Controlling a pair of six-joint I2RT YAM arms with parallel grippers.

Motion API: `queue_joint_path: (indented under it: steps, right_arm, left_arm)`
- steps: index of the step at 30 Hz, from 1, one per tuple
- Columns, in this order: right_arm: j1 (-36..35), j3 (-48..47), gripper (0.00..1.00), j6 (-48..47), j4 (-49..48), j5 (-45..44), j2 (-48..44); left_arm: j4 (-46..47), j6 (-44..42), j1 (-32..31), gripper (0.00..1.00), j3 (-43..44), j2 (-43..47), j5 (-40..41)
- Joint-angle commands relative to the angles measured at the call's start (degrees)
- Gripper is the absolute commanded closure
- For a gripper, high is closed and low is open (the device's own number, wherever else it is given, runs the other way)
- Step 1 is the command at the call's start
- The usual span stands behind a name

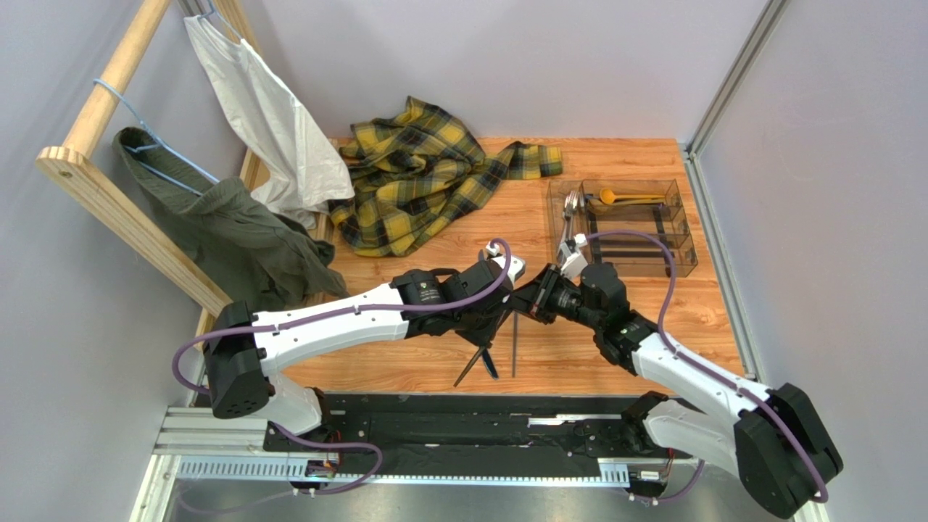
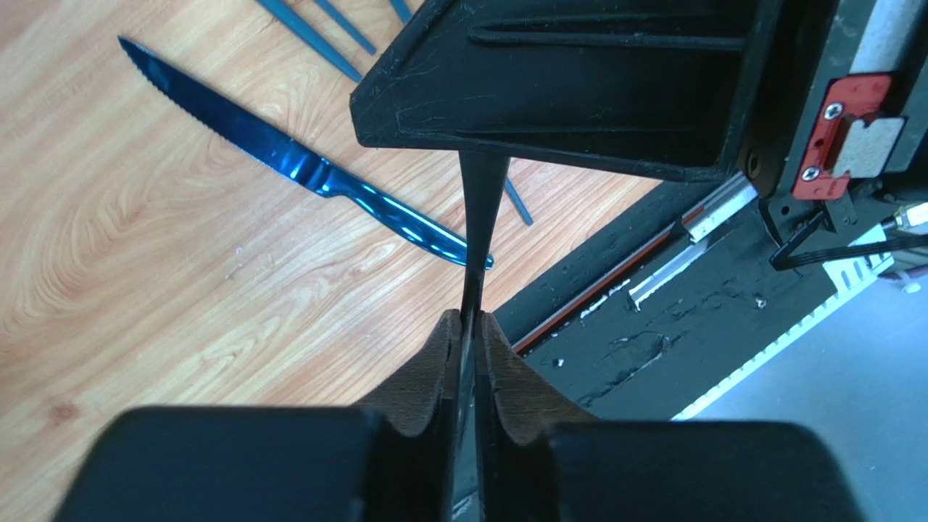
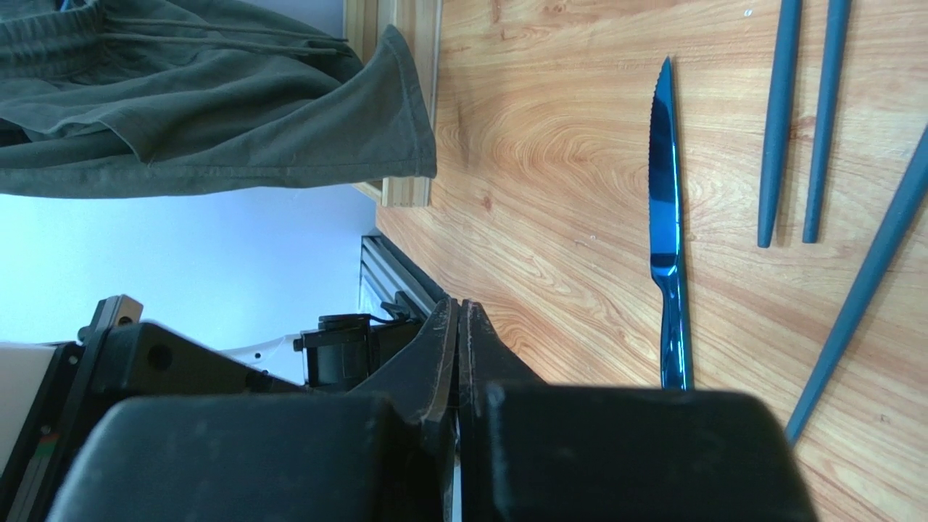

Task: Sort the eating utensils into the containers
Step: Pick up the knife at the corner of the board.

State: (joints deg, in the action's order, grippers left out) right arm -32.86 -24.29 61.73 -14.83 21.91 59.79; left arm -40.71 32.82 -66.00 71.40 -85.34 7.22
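My left gripper (image 2: 468, 318) is shut on a thin dark utensil (image 2: 479, 218) seen edge-on. The piece runs up into my right gripper's black fingers (image 2: 566, 87). The two grippers meet above the table's middle, left (image 1: 520, 296) and right (image 1: 537, 300). My right gripper (image 3: 458, 305) has its jaws pressed together on that same thin piece. An iridescent blue knife (image 2: 316, 174) lies on the wood and also shows in the right wrist view (image 3: 664, 218). Teal sticks (image 3: 779, 120) lie beside it. The clear tray (image 1: 684, 234) at the back right holds a gold spoon (image 1: 626, 198) and a silver fork (image 1: 571, 207).
A yellow plaid shirt (image 1: 419, 174) lies at the back centre. A wooden rack (image 1: 120, 207) with a green garment (image 1: 223, 234) and a white one (image 1: 267, 120) stands at the left. Dark utensils (image 1: 512, 348) lie below the grippers near the black front rail (image 1: 468, 419).
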Motion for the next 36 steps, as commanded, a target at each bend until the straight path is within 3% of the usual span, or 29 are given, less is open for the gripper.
queue_joint_path:
  steps: [1,4,7,8,11,16,20,22,28,36]
  right_arm:
    - [-0.01,0.39,1.0,-3.11,4.8,-4.41,-4.76]
    - [-0.1,0.82,1.0,-3.64,7.36,-5.65,-7.22]
    - [-0.1,1.53,1.0,-3.73,8.5,-6.44,-9.24]
    - [-0.1,2.14,1.0,-3.73,9.02,-6.62,-9.6]
    - [-0.1,2.93,1.0,-3.81,10.43,-7.32,-11.71]
    - [-0.01,3.55,1.0,-4.43,13.42,-9.07,-14.87]
    - [-0.1,3.38,1.0,-4.78,16.65,-9.43,-17.33]
    - [-0.01,3.46,1.0,-4.52,17.46,-9.26,-18.13]
    - [-0.1,2.42,1.0,-4.6,20.18,-10.66,-21.12]
    - [0.16,-3.12,1.0,-7.77,23.79,-15.14,-20.33]
  left_arm:
    - [0.45,-0.12,-0.19,0.77,-0.29,3.69,3.58]
    - [0.28,-0.21,-0.1,0.63,-0.12,4.22,4.46]
    - [0.19,-0.56,-0.1,0.38,-0.29,5.01,5.08]
    - [0.97,-1.17,-0.1,0.25,-0.38,5.53,4.99]
    - [3.08,-3.11,0.69,0.14,-1.34,6.67,1.48]
    - [7.48,-3.38,5.42,0.12,-6.0,10.36,-6.78]
    - [11.87,-2.41,9.65,0.01,-10.74,16.76,-12.31]
    - [12.76,-2.23,12.63,0.01,-13.56,19.15,-15.65]
    - [8.11,-4.95,19.58,0.01,-16.46,26.36,-18.91]
    - [-1.74,-10.23,21.52,0.01,-13.92,25.84,-17.69]
